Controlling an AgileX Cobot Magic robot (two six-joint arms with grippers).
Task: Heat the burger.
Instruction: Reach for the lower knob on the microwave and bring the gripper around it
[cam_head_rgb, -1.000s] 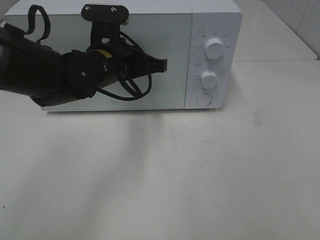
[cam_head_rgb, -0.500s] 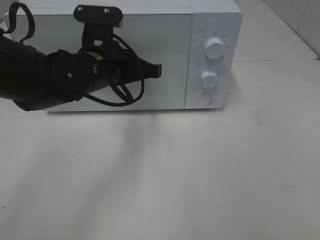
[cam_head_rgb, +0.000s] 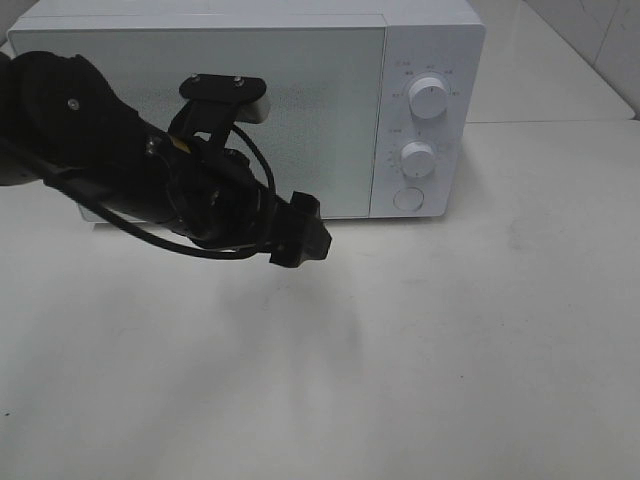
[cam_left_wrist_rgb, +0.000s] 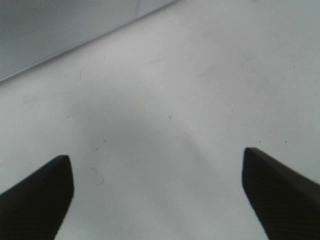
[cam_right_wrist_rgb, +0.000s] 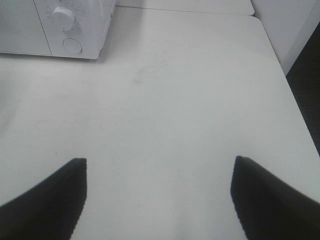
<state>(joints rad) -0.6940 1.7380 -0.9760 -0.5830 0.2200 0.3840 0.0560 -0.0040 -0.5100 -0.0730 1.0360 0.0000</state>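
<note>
Now that the left tool (cam_head_rgb: 303, 238) has dropped away from the door (cam_head_rgb: 320, 110) of the microwave (cam_head_rgb: 430, 40) and gone from clenched to released, it hangs empty, low over the desk (cam_head_rgb: 450, 360). The right tool (cam_right_wrist_rgb: 157, 172) is also released and empty, above bare desk. The door is shut and the burger shows in no view. Presumably it sits inside, hidden behind the frosted panel. If so, loading is done and the control panel (cam_head_rgb: 428, 130) probably comes next.
</note>
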